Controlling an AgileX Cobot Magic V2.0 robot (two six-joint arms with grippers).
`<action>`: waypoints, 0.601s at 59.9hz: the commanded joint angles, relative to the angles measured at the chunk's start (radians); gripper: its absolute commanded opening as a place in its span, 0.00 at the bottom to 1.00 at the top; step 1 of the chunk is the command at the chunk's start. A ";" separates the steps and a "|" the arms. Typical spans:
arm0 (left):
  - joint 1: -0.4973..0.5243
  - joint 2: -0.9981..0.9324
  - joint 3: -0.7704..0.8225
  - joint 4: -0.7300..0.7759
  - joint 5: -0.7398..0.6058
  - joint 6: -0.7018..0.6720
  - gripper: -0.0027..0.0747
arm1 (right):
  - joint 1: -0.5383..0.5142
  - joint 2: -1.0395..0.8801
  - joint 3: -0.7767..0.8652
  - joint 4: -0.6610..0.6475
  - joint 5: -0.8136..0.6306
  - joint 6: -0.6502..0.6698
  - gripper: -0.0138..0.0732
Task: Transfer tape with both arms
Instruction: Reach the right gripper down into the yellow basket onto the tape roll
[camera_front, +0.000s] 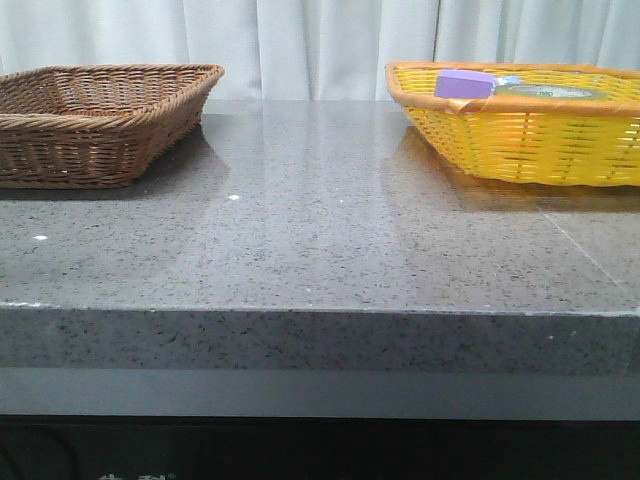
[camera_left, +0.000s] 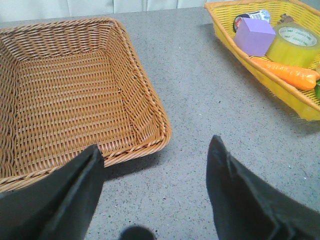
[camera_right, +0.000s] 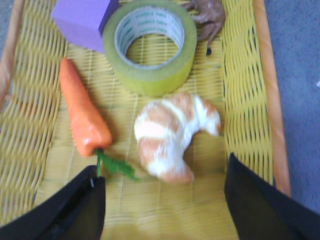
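Observation:
The tape (camera_right: 151, 46) is a wide yellow roll with a white core and green print. It lies flat in the yellow basket (camera_right: 247, 85), between a purple block (camera_right: 82, 20) and a brown toy. It also shows in the left wrist view (camera_left: 295, 45) and in the front view (camera_front: 550, 92). My right gripper (camera_right: 162, 192) is open and empty above the basket, on the near side of the croissant, apart from the tape. My left gripper (camera_left: 155, 172) is open and empty over the table, beside the brown basket (camera_left: 75, 100). Neither gripper shows in the front view.
The yellow basket also holds an orange carrot (camera_right: 82, 110), a croissant (camera_right: 172, 135) and a brown toy (camera_right: 207, 15). The brown wicker basket (camera_front: 100, 120) stands at the table's left, the yellow basket (camera_front: 520, 140) at its right. Grey stone table (camera_front: 320, 230) lies between them.

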 joint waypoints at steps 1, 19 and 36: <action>-0.008 -0.002 -0.037 -0.018 -0.077 0.000 0.60 | -0.009 0.054 -0.119 0.013 -0.036 -0.007 0.76; -0.008 -0.002 -0.037 -0.018 -0.077 0.000 0.60 | -0.009 0.326 -0.383 0.013 0.012 -0.018 0.76; -0.008 -0.002 -0.037 -0.018 -0.077 0.000 0.60 | -0.009 0.499 -0.551 -0.007 0.032 -0.018 0.76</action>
